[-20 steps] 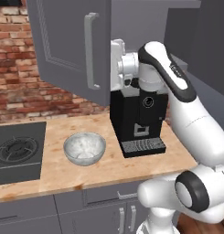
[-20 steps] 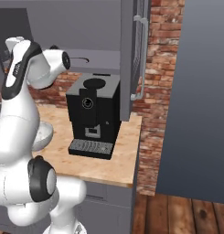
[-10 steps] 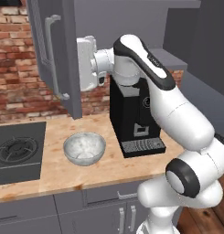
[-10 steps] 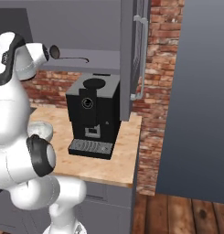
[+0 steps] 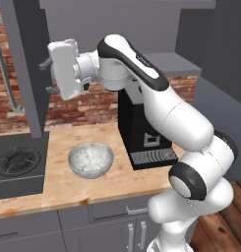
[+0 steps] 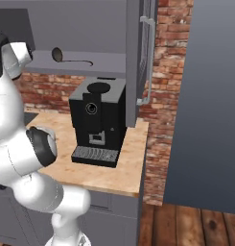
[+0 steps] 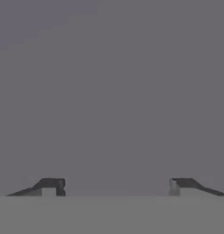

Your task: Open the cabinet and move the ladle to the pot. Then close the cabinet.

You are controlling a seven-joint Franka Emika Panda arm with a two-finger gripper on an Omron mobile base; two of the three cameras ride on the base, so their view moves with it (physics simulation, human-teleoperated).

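Observation:
The cabinet's left door [image 5: 24, 69] stands swung wide open, its silver handle [image 5: 4, 74] at the far left edge. My gripper [image 5: 45, 77] is held up against that door's inner face, open, with nothing between its fingertips [image 7: 53, 184]; the hand view looks flat onto grey panel. The dark ladle [image 6: 67, 57] lies on the cabinet shelf [image 6: 99, 63] above the coffee machine, bowl end to the left. The right door [image 6: 133, 53] is open too, edge-on. The pot is out of view.
A black coffee machine [image 5: 141, 133] stands on the wooden counter [image 5: 68, 189] under the cabinet. A glass bowl [image 5: 91, 160] sits left of it, and a stove top [image 5: 16, 165] lies at the counter's left end. A tall grey panel [image 6: 215, 96] stands to the right.
My arm has swung left and the left door has gone further open with it. The jaws have narrowed slightly but stay open.

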